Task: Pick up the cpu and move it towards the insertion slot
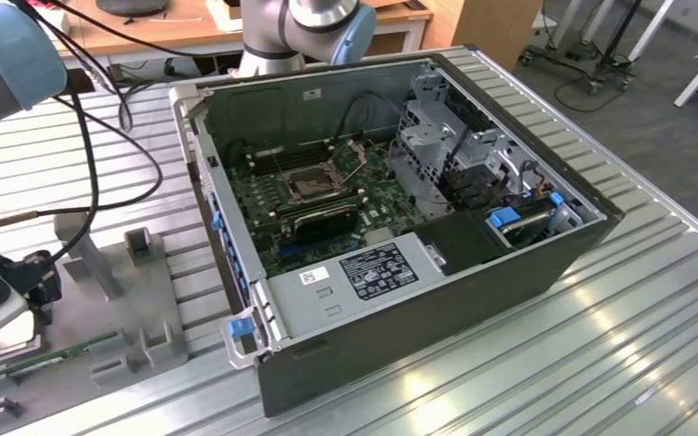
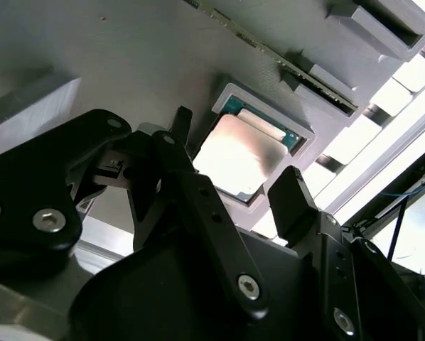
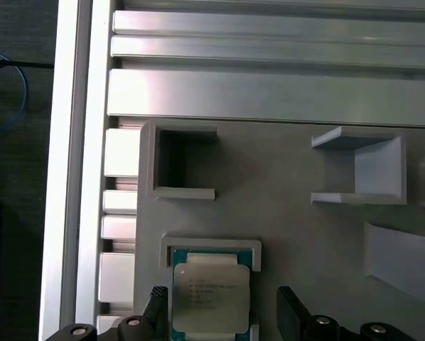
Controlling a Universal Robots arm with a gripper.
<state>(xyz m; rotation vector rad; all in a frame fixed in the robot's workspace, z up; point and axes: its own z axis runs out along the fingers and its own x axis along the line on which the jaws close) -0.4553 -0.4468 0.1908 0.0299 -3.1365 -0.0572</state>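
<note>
Claw (image 2: 235, 150) wide open, holding nothing. Its fingers (image 2: 292, 195) stand apart on either side of the cpu (image 2: 230, 160); contact cannot be told. The cpu lies flat, silver top up, in a square pocket of the grey fixture plate (image 3: 291, 227). The plate sits on the slatted desk (image 1: 592, 363) at the exterior view's left, well apart from the insertion slot (image 1: 310, 184) inside the open computer case (image 1: 446, 300).

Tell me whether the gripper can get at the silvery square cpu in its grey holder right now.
Probably yes. In the second wrist view the black gripper is open, its fingers either side of the silvery square cpu lying in its pale grey holder, with nothing between fingers and chip.
</note>
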